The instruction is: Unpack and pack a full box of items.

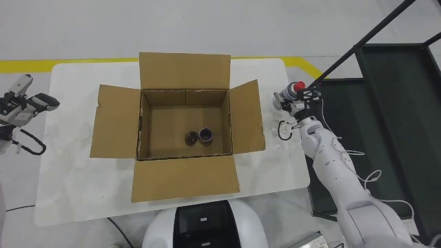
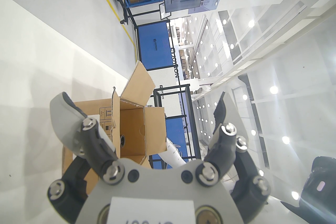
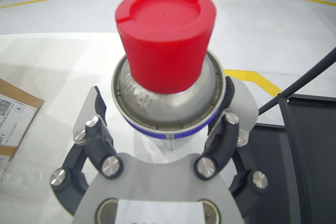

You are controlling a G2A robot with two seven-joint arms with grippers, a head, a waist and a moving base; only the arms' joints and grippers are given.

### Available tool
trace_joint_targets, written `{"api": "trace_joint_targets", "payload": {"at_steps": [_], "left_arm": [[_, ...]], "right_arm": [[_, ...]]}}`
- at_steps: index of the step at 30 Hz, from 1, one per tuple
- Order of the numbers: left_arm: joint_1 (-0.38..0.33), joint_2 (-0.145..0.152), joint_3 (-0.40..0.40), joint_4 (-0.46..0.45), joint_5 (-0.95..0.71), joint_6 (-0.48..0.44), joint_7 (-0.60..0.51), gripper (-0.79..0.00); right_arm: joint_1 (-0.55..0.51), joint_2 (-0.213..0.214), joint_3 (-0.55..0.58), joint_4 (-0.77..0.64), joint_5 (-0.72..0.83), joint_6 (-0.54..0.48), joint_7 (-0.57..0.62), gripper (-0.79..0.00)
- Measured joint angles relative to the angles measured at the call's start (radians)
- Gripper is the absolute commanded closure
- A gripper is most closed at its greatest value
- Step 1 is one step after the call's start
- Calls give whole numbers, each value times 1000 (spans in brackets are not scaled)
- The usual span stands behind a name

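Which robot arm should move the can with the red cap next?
Right, most likely. The right gripper is closing on the spray can, close beside the cardboard box. The left gripper is open and empty, at the other end of the table.

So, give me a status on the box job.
Done: the box is open and nearly emptied, if this is the unpacking half. In hand: the right fingers are closing on a red-capped can near the table's right edge, outside the box. To do: two small round items lie on the box floor; the left fingers are open and empty.
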Motion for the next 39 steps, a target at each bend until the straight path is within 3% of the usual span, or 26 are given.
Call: {"api": "trace_joint_targets", "payload": {"at_steps": [10, 17, 24, 29, 35, 39], "left_arm": [[0, 0, 0, 0, 0, 0, 0, -785], [0, 0, 0, 0, 0, 0, 0, -785], [0, 0, 0, 0, 0, 0, 0, -785], [0, 0, 0, 0, 0, 0, 0, -785], [0, 0, 0, 0, 0, 0, 0, -785], [0, 0, 0, 0, 0, 0, 0, -785]], "right_arm": [[-2, 2, 5, -11, 4, -51, -58, 0], [-125, 45, 118, -296, 13, -117, -51, 0], [-287, 74, 255, -776, 178, -197, 210, 0], [-333, 83, 254, -1017, 355, -294, 435, 0], [-305, 89, 169, -1124, 571, -331, 706, 0], [-256, 93, 58, -1122, 744, -256, 959, 0]]}}
